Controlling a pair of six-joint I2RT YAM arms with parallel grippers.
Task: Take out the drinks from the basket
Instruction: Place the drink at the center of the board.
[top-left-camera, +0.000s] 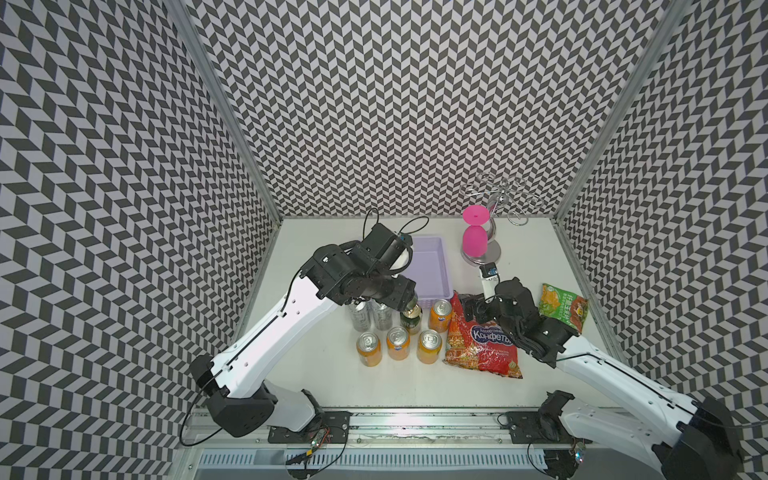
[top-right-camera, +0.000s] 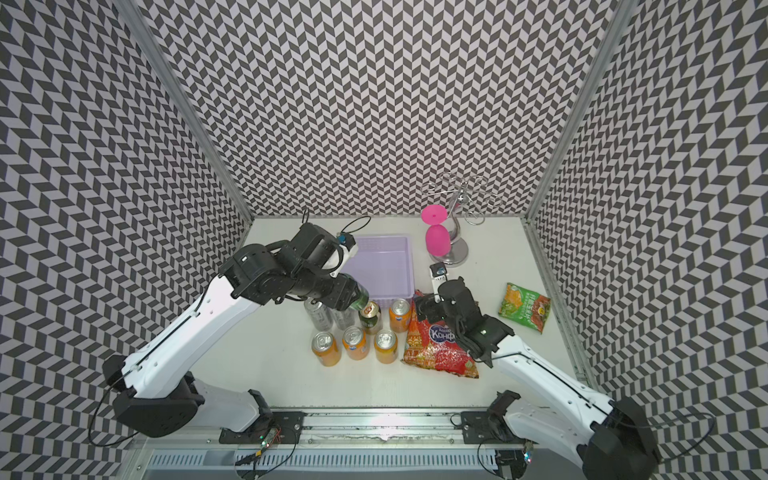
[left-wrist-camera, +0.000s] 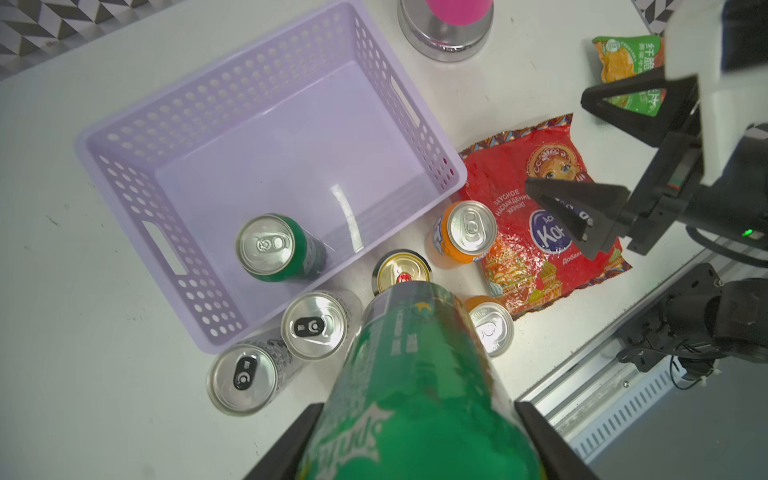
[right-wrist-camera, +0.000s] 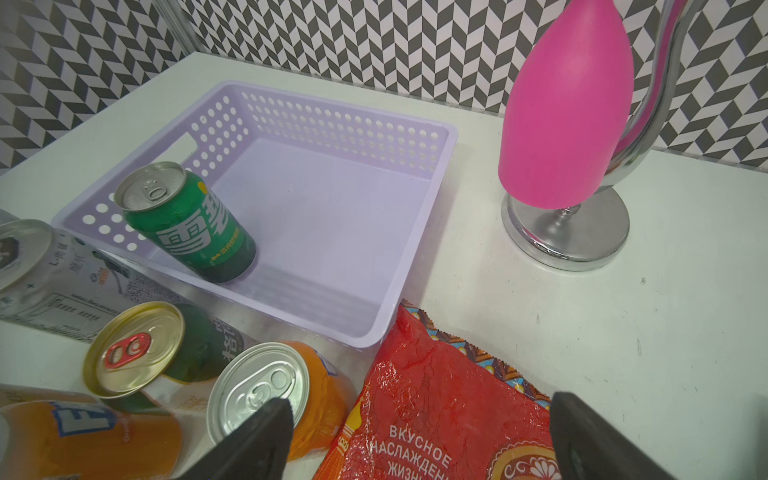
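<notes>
Clamped in the left gripper (left-wrist-camera: 415, 419): green aluminium can (left-wrist-camera: 419, 357)
One green can (left-wrist-camera: 272, 247) stands in the pale-lilac perforated plastic basket (left-wrist-camera: 124, 174); right gripper (right-wrist-camera: 419, 419) gapes

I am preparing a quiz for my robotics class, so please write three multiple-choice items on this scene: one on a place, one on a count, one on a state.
1. Where does the gold-topped can stand?
A) in the basket
B) on top of another can
C) on the table, beside the basket

2. How many cans are inside the basket?
A) one
B) three
C) none

3. What is the state of the left gripper?
A) open and empty
B) shut on a green can
C) shut on the basket rim

Answers:
1 C: it stands upright on the table, just outside the basket wall.
2 A: both wrist views show only the lone can inside.
3 B: the left wrist view shows the green can held between the fingers.
</notes>
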